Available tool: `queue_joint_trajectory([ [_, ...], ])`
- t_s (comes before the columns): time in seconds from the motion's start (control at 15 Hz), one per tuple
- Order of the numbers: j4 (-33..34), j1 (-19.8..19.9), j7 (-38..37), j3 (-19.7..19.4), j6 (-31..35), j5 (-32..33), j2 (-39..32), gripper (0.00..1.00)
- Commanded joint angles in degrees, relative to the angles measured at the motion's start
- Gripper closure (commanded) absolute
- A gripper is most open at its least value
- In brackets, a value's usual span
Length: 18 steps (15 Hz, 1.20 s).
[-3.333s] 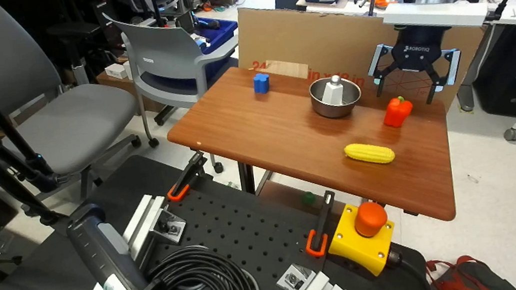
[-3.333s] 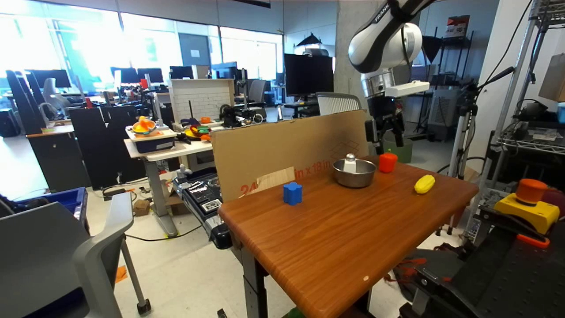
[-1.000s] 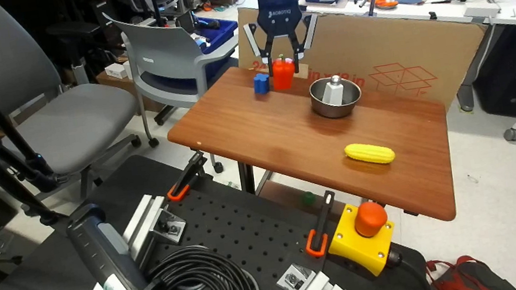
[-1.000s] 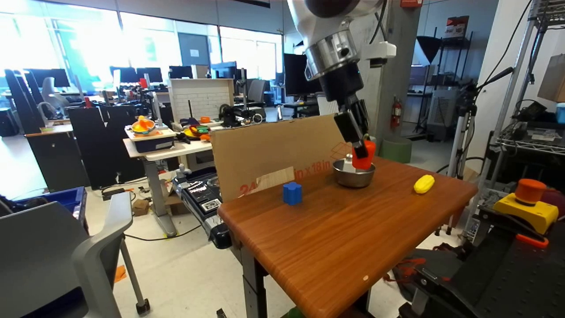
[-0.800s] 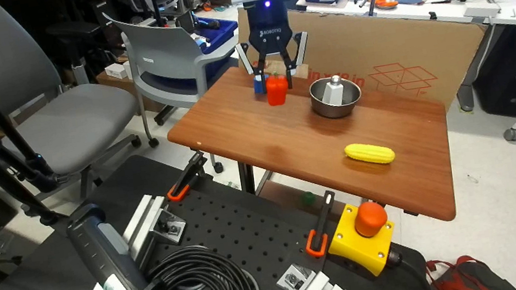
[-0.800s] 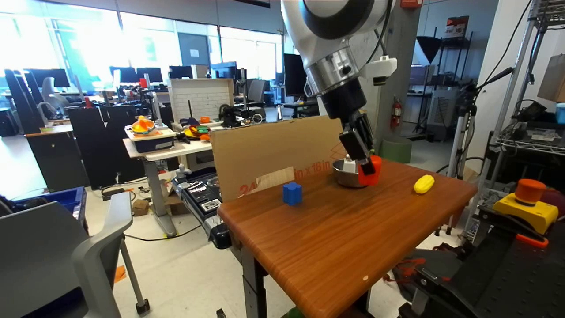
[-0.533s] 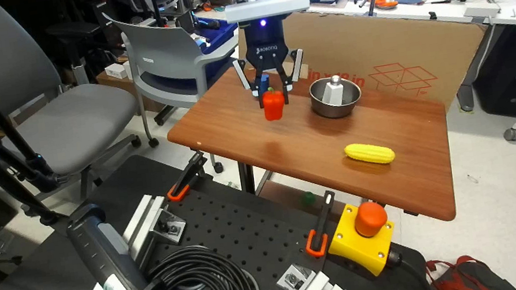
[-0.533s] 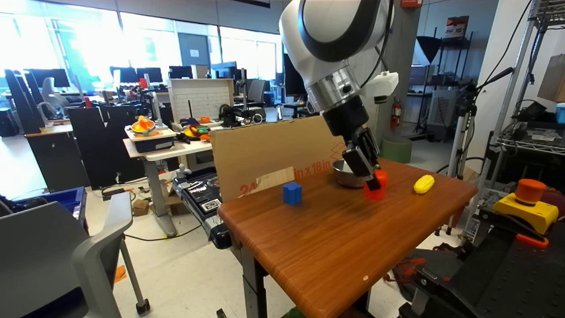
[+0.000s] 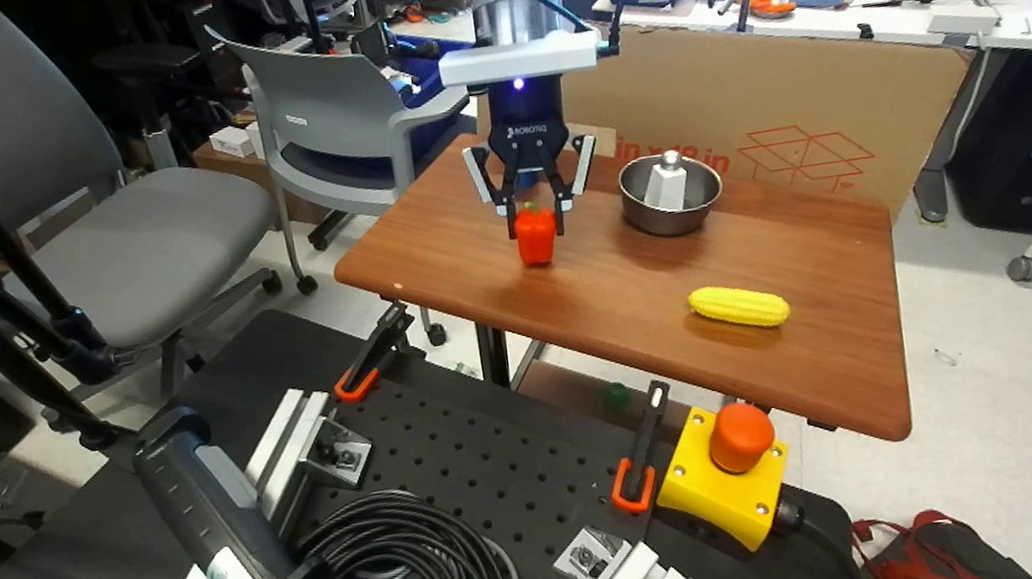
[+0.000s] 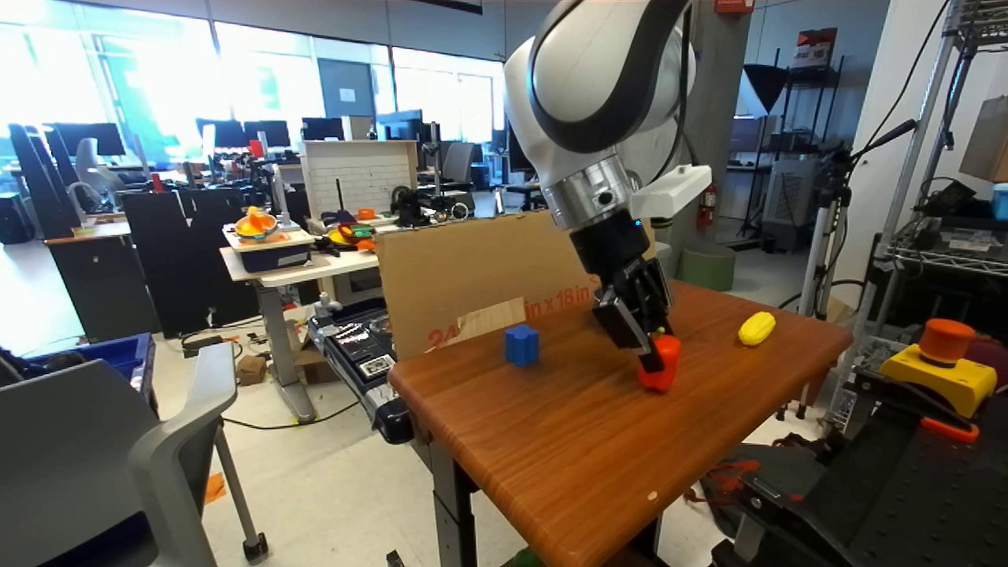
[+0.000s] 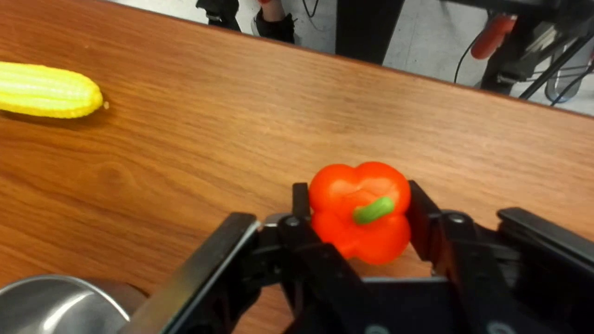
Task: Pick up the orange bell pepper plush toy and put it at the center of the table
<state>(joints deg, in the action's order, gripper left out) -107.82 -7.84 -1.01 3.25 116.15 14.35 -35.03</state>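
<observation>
A black two-fingered tool (image 9: 536,222) holds a red-orange pepper (image 10: 664,367) at its tips, stem (image 11: 374,210) uppermost, leaning slightly with the tool in an exterior view. Its fingers (image 11: 300,200) are parted by the pepper's width only, one against each side. That side grip likely leaves the base free, so the pepper can be stood down as it is. The pepper looks to be near the middle of the tabletop (image 9: 440,250), by my judgement a little short of exact centre; whether it touches the wood, I cannot tell. Placing seems the step in hand; releasing should be gentle, lest a finger tip it over.

Near the tool, to its right in an exterior view, is a metal bowl (image 9: 663,224) with a white piece (image 9: 664,188) standing inside. Farther off on that side lies yellow corn (image 9: 739,307). A blue piece (image 10: 522,345) stands apart, left of the tool in an exterior view.

The tabletop is reddish-brown, grained wood. Behind the tool, cardboard (image 9: 750,85) stands along one edge. Well apart from the tool are grey chairs (image 9: 330,114), a black perforated bench (image 9: 504,493) and bright windows (image 10: 102,67).
</observation>
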Motion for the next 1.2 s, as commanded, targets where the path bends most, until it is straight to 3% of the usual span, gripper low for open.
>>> queue_joint_trajectory([
  [0.0,4.19,-0.74,-3.48,-0.8,2.69,-0.87,-5.08,0.75],
  [0.27,6.97,-0.56,-3.79,-0.75,0.73,-1.46,-5.8,0.75],
  [0.33,7.04,-0.43,-3.22,-0.64,0.16,-1.56,-5.51,0.25],
  [0.4,6.72,-0.29,-2.65,-0.55,-0.16,-1.59,-4.97,0.23],
  [0.6,3.73,0.79,0.36,0.09,-0.3,-1.98,-1.88,0.02],
  [0.87,-5.82,2.89,4.68,0.01,0.88,-1.99,9.32,0.0],
  [1.13,-13.06,7.75,7.15,-0.2,5.01,-9.8,21.44,0.0],
])
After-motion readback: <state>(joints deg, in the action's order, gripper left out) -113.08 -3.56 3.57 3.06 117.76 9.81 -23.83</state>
